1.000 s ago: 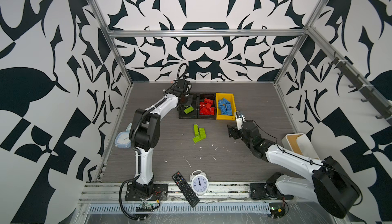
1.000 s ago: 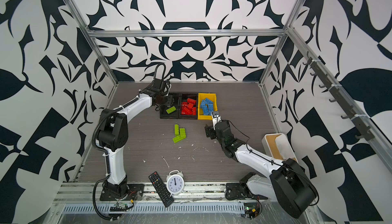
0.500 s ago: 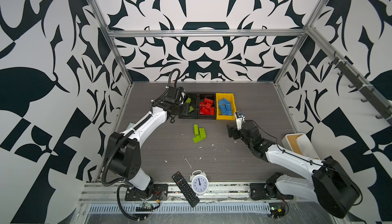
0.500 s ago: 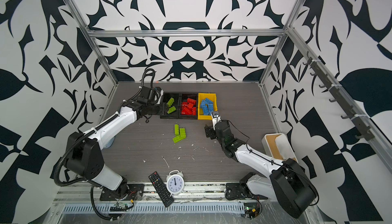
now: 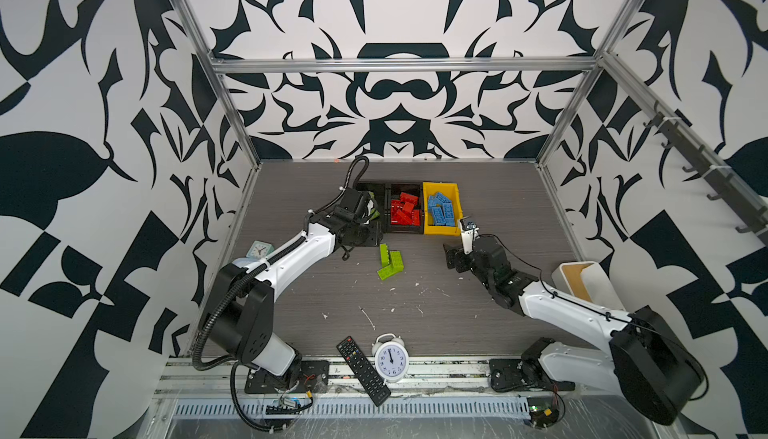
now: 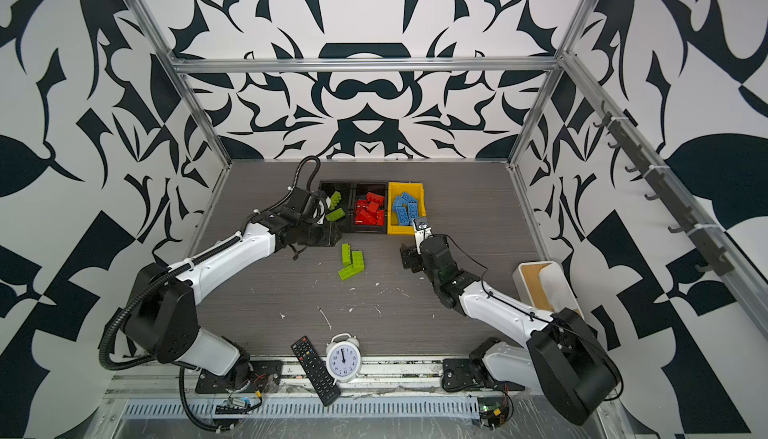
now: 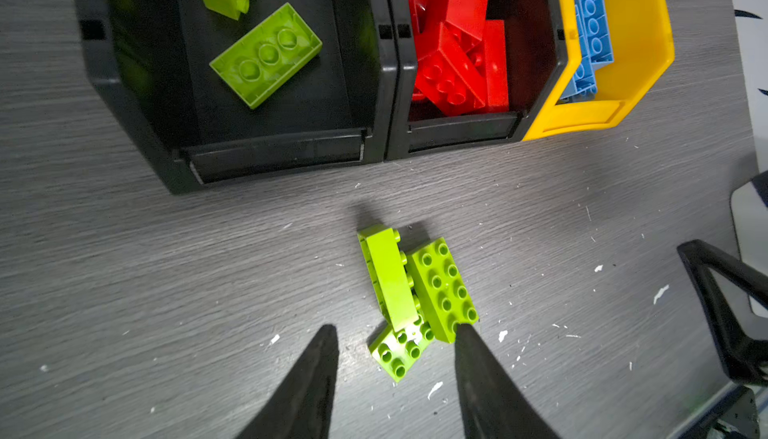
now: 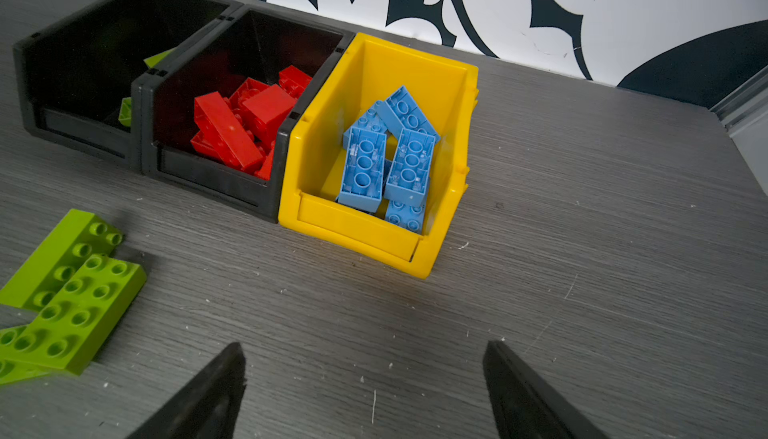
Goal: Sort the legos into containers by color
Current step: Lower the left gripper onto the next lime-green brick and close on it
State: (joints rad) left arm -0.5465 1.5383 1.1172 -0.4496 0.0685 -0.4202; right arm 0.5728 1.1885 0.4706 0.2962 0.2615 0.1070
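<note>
Three lime green legos (image 7: 415,299) lie in a touching cluster on the table (image 7: 166,270), just in front of the containers. The left black bin (image 7: 274,158) now holds two green bricks (image 7: 266,54); one second ago it held one. The middle black bin (image 7: 457,133) holds the red bricks (image 7: 453,62). The yellow bin (image 8: 357,229) holds the blue bricks (image 8: 386,158).

The left gripper (image 7: 395,329) has withdrawn from above the left black bin and now hovers by its front edge, short of the cluster, jaws apart and empty. One fingertip lines up with a corner of the nearest brick; they are not in contact. The right gripper (image 8: 365,347) remains parked near the yellow bin, jaws wide and empty.

Assessment: one green delivery is complete. Red and blue appear sorted. The three green legos remain, and the left arm is moving into position for the next pick.
</note>
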